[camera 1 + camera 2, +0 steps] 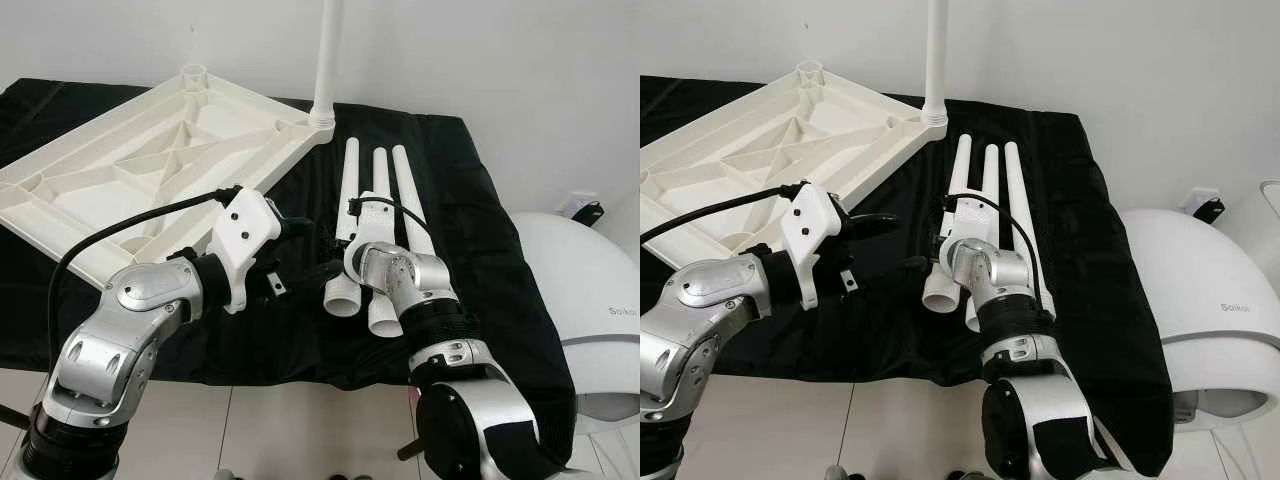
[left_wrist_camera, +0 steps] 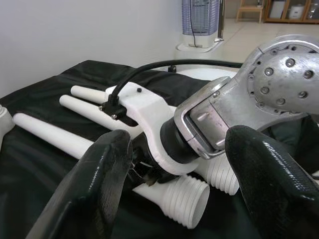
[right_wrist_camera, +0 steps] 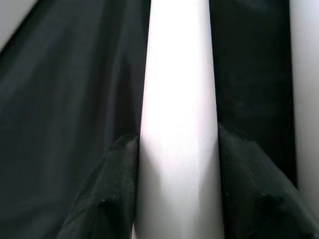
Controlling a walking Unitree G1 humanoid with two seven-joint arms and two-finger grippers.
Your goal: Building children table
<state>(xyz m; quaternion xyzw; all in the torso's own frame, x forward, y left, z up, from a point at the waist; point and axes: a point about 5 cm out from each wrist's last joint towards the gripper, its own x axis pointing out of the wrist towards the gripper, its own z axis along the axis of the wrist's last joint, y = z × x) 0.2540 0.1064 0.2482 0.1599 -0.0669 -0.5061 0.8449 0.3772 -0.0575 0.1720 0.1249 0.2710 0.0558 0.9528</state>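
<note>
Here, right gripper (image 3: 177,194) pinched on leftmost white leg (image 1: 346,200) of three laid side by side on black cloth (image 1: 480,250) near its right edge. Left gripper (image 2: 179,184) held spread beside them. Upturned tabletop (image 1: 140,160) propped at cloth's left edge, one leg (image 1: 327,60) fitted upright at its corner.

White leg tube (image 3: 179,124) between the right gripper's (image 3: 177,199) black fingers (image 3: 107,194). Black cloth (image 1: 480,250) underneath. White ribbed table panel (image 1: 130,170) beyond the left gripper (image 2: 179,189), black-fingered, silver-armed.

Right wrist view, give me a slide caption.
Right gripper straddling a white table leg above the black cloth.
</note>
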